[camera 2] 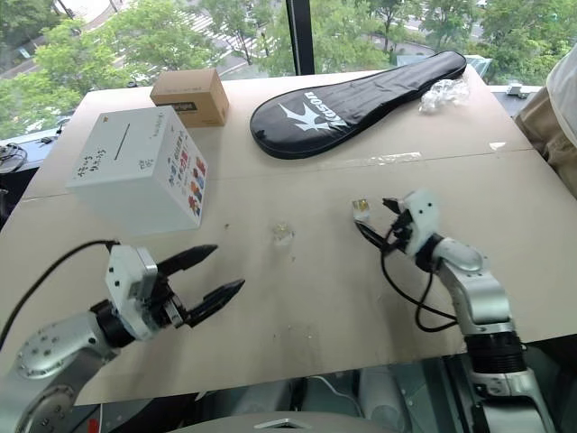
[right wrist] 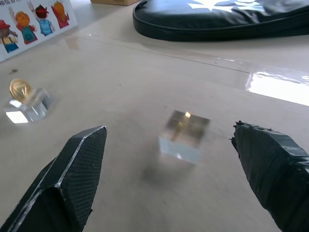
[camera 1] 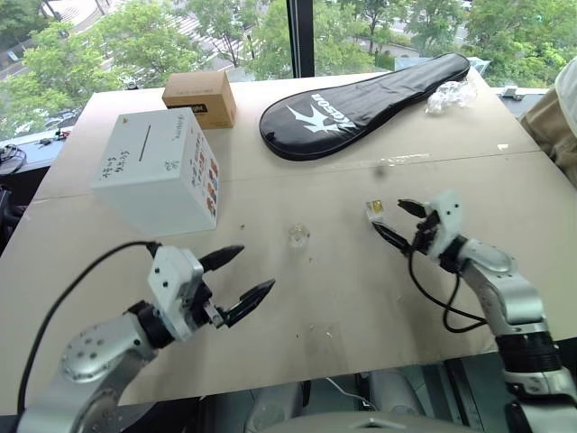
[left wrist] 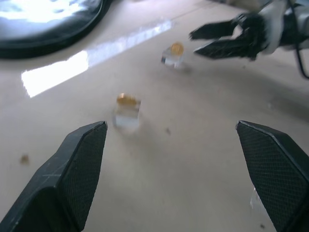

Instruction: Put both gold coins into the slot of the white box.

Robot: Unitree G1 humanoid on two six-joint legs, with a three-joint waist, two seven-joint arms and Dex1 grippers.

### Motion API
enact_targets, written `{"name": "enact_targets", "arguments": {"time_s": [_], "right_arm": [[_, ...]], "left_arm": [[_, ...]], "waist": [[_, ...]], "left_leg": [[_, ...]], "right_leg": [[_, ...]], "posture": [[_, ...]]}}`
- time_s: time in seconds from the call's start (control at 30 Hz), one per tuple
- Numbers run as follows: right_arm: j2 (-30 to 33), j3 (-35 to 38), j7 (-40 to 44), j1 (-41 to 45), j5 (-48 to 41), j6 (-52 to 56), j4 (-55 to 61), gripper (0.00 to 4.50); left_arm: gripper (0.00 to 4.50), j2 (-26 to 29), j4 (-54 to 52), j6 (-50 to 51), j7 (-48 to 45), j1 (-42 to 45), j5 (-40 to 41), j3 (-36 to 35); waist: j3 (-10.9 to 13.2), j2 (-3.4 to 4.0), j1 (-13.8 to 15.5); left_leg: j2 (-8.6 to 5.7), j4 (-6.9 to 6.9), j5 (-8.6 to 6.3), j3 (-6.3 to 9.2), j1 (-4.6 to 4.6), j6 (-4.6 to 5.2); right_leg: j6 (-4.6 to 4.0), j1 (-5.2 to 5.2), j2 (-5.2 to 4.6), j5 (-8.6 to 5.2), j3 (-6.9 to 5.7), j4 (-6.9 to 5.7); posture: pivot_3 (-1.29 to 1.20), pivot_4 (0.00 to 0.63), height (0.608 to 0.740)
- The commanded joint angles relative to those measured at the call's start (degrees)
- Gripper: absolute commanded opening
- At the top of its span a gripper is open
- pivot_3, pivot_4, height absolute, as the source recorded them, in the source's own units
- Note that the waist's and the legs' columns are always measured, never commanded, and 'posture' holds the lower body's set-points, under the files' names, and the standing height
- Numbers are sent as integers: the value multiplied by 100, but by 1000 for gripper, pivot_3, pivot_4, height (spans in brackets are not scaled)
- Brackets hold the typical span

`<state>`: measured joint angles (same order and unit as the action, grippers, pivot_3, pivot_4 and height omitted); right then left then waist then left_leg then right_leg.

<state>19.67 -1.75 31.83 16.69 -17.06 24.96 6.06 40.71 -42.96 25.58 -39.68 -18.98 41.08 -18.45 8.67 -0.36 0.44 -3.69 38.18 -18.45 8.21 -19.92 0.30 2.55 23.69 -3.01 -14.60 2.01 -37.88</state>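
The white box (camera 1: 158, 171) stands at the table's left, its dark slot (camera 1: 144, 144) on the top face and stickers on its side. One gold coin (camera 1: 298, 235) in a clear casing sits mid-table; the other gold coin (camera 1: 376, 210) lies further right. My right gripper (camera 1: 388, 215) is open and level, its fingertips right beside that second coin, which sits just ahead between the fingers in the right wrist view (right wrist: 184, 135). My left gripper (camera 1: 257, 268) is open above the table's near left, pointing toward the middle coin (left wrist: 127, 108) and well short of it.
A brown cardboard box (camera 1: 200, 97) sits behind the white box. A black racket cover (camera 1: 361, 104) lies across the back, with a wad of clear plastic (camera 1: 451, 95) at the back right. Beige fabric (camera 1: 559, 117) shows at the right edge. Table edge (camera 1: 361, 370) runs near me.
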Motion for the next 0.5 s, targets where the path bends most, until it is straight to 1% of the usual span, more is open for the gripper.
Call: {"name": "enact_targets", "arguments": {"time_s": [0.03, 0.13, 0.17, 0.2, 0.3, 0.33, 0.5], "right_arm": [[-195, 34, -619, 299, 236, 247, 96, 3902], [-291, 38, -743, 413, 288, 320, 4, 2697], [-300, 22, -757, 439, 309, 339, -13, 2201], [-296, -15, -721, 460, 314, 377, -37, 1593], [-268, -106, -552, 480, 266, 474, -38, 134], [-264, -115, -537, 476, 251, 535, -28, 50], [-332, -65, -515, 464, 160, 612, 18, 50]], "left_arm": [[4500, 223, -383, 270, 126, 204, 287, -203], [4500, 260, -470, 401, 226, 303, 410, -238], [4500, 258, -482, 425, 247, 313, 409, -243], [4500, 258, -491, 450, 266, 323, 418, -244], [4500, 240, -520, 504, 327, 345, 474, -236], [4500, 232, -524, 521, 346, 359, 494, -230], [4500, 213, -522, 554, 399, 374, 531, -225]], "waist": [[2, 2, -21], [3, 3, -34], [3, 4, -49], [3, 4, -63], [3, 4, -115], [3, 4, -128], [3, 4, -140]], "left_leg": [[-2, 0, 0, -1, -2, 0], [-2, 0, 0, 1, -2, 0], [-2, -2, 0, 3, -2, 0], [-1, -3, 0, 2, -2, 0], [-1, -5, 0, 2, -2, 0], [-1, -5, 0, 1, -1, 0], [0, -5, 0, -1, 2, 0]], "right_leg": [[0, 3, 0, 0, 2, 0], [0, 3, 0, 0, -1, 0], [0, 3, 0, 0, -3, 0], [0, 4, 0, 0, -3, 0], [0, 4, 0, 0, -2, 0], [0, 3, 0, 0, -1, -1], [0, 3, 2, 0, 1, -2]], "posture": [[0, 150, 740], [0, 150, 740], [0, 150, 740], [0, 150, 740], [0, 150, 740], [0, 150, 740], [0, 150, 740]]}}
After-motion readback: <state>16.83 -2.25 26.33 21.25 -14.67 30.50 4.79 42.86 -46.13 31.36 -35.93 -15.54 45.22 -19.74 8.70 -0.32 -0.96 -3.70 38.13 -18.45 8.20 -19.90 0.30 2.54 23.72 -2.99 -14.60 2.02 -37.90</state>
